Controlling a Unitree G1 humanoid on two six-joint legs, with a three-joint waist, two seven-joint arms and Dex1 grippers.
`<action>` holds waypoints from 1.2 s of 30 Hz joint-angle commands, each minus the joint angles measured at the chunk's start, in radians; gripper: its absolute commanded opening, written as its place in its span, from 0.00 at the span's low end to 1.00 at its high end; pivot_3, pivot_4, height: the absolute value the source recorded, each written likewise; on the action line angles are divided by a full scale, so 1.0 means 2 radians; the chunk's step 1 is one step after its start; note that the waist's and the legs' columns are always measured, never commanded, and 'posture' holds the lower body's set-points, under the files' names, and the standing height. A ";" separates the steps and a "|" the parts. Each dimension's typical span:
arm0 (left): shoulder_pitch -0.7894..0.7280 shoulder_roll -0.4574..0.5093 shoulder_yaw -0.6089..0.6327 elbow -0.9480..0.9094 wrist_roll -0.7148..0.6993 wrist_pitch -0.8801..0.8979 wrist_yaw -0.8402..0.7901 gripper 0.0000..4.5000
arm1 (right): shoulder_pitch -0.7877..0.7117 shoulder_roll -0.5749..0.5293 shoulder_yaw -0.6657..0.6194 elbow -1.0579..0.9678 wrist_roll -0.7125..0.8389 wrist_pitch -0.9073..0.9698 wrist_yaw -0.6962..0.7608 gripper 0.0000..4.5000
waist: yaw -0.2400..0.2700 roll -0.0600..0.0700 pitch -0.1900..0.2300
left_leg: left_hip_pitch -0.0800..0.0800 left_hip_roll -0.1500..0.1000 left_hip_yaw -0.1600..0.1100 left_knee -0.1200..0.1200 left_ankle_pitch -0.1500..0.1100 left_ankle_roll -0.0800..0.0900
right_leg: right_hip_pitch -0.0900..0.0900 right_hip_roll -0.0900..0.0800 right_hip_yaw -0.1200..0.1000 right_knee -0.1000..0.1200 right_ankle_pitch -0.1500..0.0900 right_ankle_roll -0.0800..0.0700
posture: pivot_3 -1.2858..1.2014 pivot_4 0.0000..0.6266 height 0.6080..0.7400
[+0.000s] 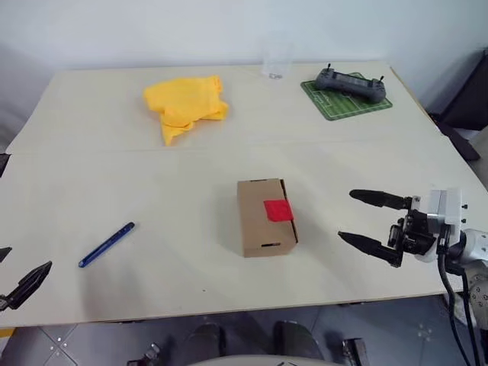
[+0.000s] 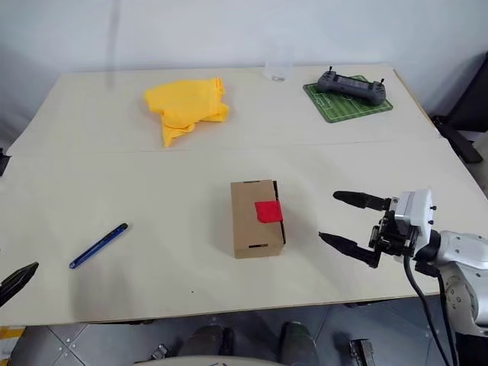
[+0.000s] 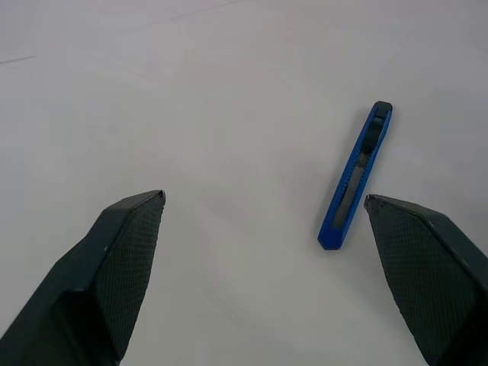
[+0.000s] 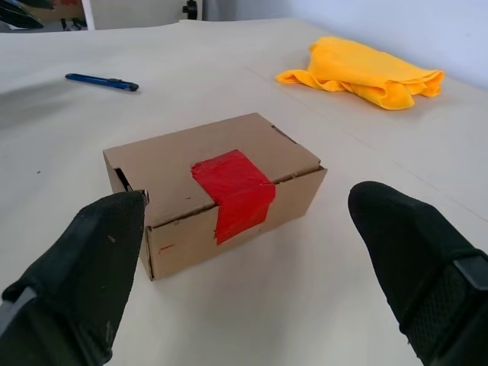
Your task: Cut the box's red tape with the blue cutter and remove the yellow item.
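The brown cardboard box (image 1: 259,221) lies closed near the table's middle, and the red tape (image 1: 278,210) runs over its top edge and down its right side. The blue cutter (image 1: 107,244) lies flat on the table to the box's left. My left gripper (image 1: 23,263) is open at the front left corner, a short way from the cutter (image 3: 356,177), which lies just off its fingers. My right gripper (image 1: 349,216) is open to the right of the box, pointing at the taped side (image 4: 232,191) with a gap between them. The yellow item is in view.
A crumpled yellow cloth (image 1: 185,103) lies at the back left. A green mat (image 1: 358,105) with a grey controller (image 1: 351,82) sits at the back right, and a clear cup (image 1: 276,65) stands at the far edge. The table's front edge (image 1: 229,311) runs just below the grippers.
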 commanded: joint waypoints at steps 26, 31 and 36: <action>-0.360 -0.057 -0.535 -0.067 0.056 0.109 -0.008 0.15 | -0.177 0.095 0.215 0.087 -0.180 0.072 -0.145 0.00 | -0.002 0.001 0.000 | 0.001 0.000 0.002 0.002 0.000 0.000 | -0.001 0.003 0.001 0.005 0.001 0.000 | 0.52 0.24 1.00; -0.391 -0.096 -0.567 -0.038 0.080 0.100 0.009 0.15 | -0.223 0.103 0.235 0.126 -0.188 0.092 -0.136 0.00 | 0.000 0.001 0.000 | 0.001 0.000 0.001 0.002 0.000 0.000 | 0.000 0.003 0.001 0.005 0.001 0.000 | 0.52 0.24 1.00; -0.434 -0.149 -0.586 0.001 0.102 0.095 0.031 0.15 | -0.265 0.089 0.230 0.207 -0.211 0.056 -0.112 0.00 | 0.001 0.001 0.000 | 0.001 -0.001 0.001 0.002 0.001 0.000 | 0.000 0.003 0.001 0.005 0.001 0.000 | 0.52 0.24 1.00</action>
